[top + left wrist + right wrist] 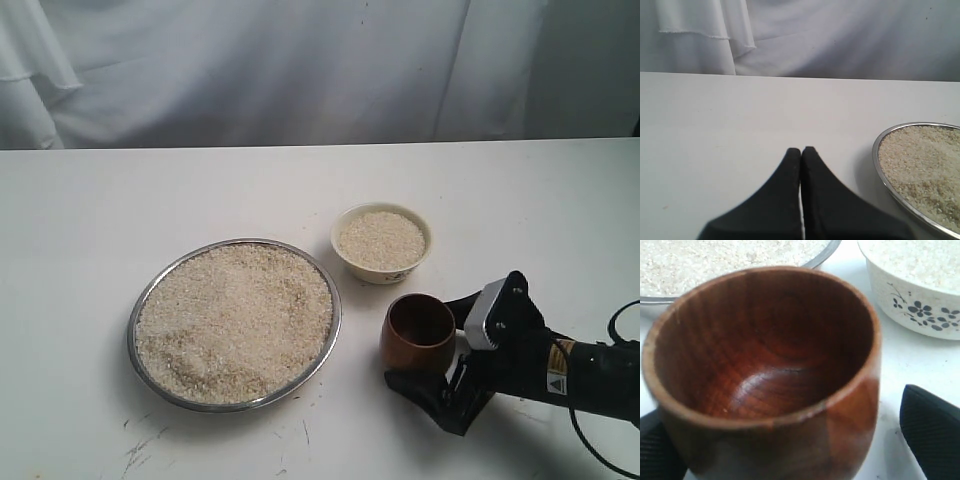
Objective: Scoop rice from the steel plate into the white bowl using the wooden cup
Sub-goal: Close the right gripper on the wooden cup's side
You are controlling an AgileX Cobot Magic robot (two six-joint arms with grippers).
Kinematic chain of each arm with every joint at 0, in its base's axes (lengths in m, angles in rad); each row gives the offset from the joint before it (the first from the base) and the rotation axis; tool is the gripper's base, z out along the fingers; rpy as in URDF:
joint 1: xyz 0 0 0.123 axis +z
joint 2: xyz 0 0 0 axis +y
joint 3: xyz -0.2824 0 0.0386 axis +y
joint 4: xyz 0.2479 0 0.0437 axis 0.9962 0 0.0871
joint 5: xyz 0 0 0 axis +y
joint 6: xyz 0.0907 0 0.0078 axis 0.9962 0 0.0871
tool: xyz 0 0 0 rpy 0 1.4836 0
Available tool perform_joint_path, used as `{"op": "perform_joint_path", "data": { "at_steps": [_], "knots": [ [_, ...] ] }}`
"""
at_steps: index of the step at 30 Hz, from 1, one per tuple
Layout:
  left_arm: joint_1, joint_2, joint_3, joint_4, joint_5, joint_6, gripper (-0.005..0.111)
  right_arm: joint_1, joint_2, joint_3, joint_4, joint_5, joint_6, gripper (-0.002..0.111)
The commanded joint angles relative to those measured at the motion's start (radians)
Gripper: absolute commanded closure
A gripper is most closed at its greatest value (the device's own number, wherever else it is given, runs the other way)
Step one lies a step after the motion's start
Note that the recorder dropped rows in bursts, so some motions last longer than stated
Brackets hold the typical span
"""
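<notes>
Rice (pixel 235 320) heaped across the steel plate (pixel 338 322), left of centre on the counter (pixel 100 220), and more of it filling the white bowl (pixel 385 272) just off the plate's far right rim. Wooden cup (pixel 420 335) upright on the counter, near side of the bowl, close beside the plate, dark inside empty. Right gripper (pixel 432 345) down low at the cup, jaws spread wide on either side of it. One jaw well clear, bare counter showing in the gap; the other tucked close against the wood, contact hard to call. Left gripper (pixel 801 150) over open counter near the plate's edge, jaws pressed together, nothing between them. White cloth (pixel 300 70) hanging behind.
</notes>
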Motion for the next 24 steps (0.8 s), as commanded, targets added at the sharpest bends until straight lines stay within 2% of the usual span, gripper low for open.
{"op": "perform_joint_path", "data": {
  "at_steps": [1,24],
  "knots": [
    [-0.002,-0.005,0.005,-0.001,-0.006,-0.003,0.107,0.001,0.026,-0.019,-0.010,0.007,0.014,0.013],
    [-0.002,-0.005,0.005,-0.001,-0.006,-0.003,0.107,0.001,0.056,-0.104,-0.043,-0.004,0.045,0.016]
  ]
}}
